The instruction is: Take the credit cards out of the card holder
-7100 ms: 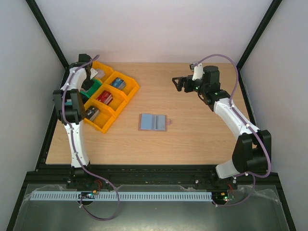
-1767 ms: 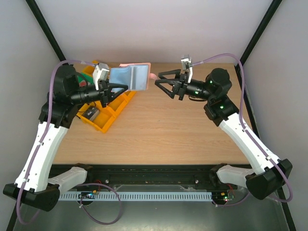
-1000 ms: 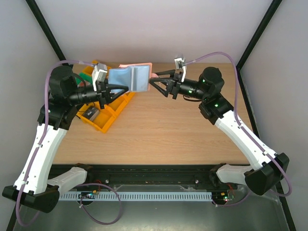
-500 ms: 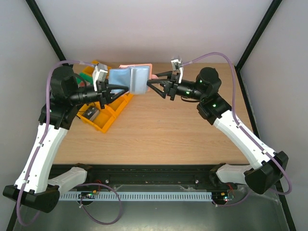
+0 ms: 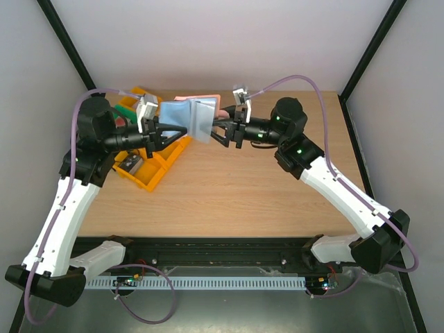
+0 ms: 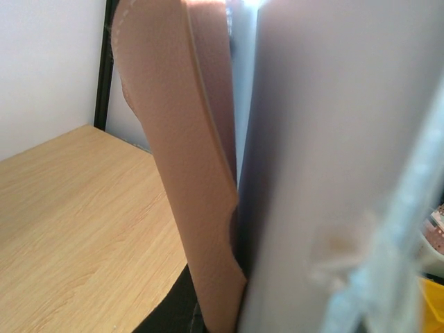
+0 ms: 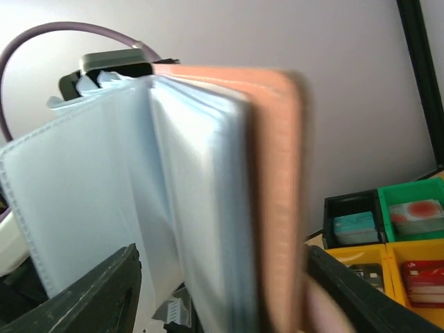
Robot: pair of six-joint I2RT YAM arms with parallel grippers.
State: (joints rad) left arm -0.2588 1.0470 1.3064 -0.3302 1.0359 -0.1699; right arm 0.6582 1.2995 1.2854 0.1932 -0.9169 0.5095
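Card holder (image 5: 184, 116) aloft, contents seemingly obscured.

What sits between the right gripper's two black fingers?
The salmon-tan leather-like card holder, pale sleeves fanned, stands between the right gripper's fingers; the right wrist view shows it.

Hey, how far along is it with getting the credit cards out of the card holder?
Done: the card holder is up off the table, pinched by the shut left gripper. In hand: the open right gripper has its fingers either side of the holder's free edge, not yet closed. Left: all the credit cards; none shows outside the holder.
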